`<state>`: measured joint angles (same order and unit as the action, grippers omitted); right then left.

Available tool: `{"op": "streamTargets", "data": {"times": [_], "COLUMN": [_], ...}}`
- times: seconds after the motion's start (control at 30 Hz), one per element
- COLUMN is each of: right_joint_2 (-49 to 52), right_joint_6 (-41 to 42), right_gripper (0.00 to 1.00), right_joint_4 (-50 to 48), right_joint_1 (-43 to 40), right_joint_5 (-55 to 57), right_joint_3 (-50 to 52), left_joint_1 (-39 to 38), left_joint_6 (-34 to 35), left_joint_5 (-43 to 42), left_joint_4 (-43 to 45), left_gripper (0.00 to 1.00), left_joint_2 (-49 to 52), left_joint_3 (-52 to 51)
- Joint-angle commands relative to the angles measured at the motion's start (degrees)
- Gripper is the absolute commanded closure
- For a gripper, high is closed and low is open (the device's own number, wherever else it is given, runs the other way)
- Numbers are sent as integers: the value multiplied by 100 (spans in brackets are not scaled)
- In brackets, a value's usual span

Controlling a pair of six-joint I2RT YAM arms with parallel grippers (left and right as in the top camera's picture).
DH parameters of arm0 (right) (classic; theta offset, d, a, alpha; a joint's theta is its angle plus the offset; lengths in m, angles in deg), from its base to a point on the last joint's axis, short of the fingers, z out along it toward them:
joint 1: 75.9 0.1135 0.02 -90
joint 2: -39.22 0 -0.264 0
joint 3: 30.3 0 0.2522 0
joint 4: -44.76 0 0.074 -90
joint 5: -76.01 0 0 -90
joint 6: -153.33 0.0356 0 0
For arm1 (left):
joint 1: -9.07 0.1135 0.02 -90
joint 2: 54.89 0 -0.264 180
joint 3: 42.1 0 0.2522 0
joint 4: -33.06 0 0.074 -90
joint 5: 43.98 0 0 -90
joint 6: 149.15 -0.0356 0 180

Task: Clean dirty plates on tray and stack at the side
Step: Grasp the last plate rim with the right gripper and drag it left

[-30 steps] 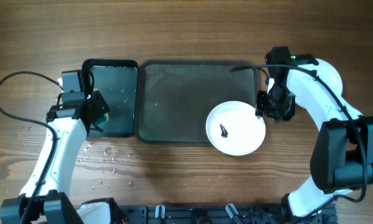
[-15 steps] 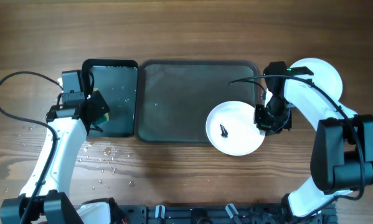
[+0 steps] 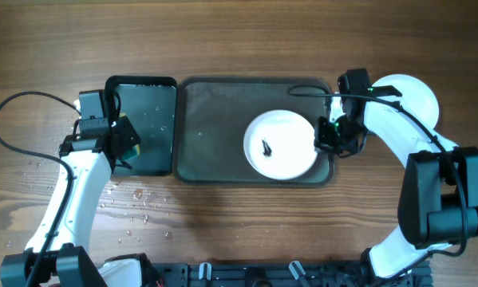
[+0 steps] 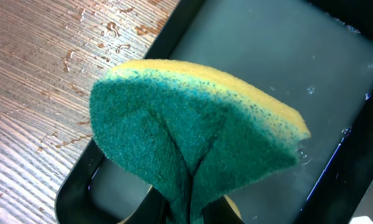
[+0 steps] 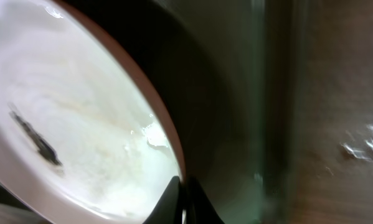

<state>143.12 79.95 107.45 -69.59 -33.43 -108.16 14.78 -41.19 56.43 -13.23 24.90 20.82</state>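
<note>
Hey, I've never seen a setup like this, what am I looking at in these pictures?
Two white robot arms work at a wooden table. One picture looks down from above; the other two come from wrist cameras. The left gripper holds a green-yellow sponge over a wet black tray. The right gripper pinches the rim of a smudged white plate lying on the grey tray. A second plate sits at the right, partly under that arm.

Side plate (image 3: 420,93) half under right arm (image 3: 398,131)

Left pincer (image 3: 124,138), right pincer (image 3: 325,135) (both clamped)
</note>
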Motion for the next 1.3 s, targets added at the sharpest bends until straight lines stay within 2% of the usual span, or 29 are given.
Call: {"op": "streamTargets", "data": {"times": [0.0, 0.27, 0.37, 0.53, 0.57, 0.67, 0.77, 0.9, 1.03, 1.27], "right_joint_2": [-109, -109, -109, -109, -109, -109, -109, -85, 63, 439], "right_joint_6": [240, 826, 1360, 1668, 1657, 1633, 1390, 485, -472, -616], "right_gripper": [96, 96, 96, 96, 93, 57, 51, 53, 64, 73], "right_joint_4": [-431, -1515, -1825, -2092, -2135, -2153, -2199, -2472, -2903, -3119], "right_joint_1": [39, 529, 905, 1349, 1432, 1554, 1561, 1561, 1561, 1561], "right_joint_5": [-566, -424, 332, 835, 868, 1093, 1266, 1692, 1687, 1646], "right_joint_3": [9, 11, 11, 11, 11, 11, 11, 11, 11, 11], "left_joint_1": [-9, -9, -9, -9, -9, -9, -9, -9, -9, -9], "left_joint_6": [72, 72, 72, 72, 72, 72, 72, 72, 72, 72], "left_joint_5": [-50, -50, -50, -50, -50, -50, -50, -50, -50, -50], "left_joint_4": [39, 42, 42, 39, 39, 39, 39, 39, 37, 37], "left_gripper": [89, 89, 89, 89, 89, 89, 89, 89, 89, 89], "left_joint_2": [-109, -109, -109, -109, -109, -109, -109, -109, -109, -109], "left_joint_3": [120, 120, 120, 120, 120, 120, 120, 120, 120, 120]}}
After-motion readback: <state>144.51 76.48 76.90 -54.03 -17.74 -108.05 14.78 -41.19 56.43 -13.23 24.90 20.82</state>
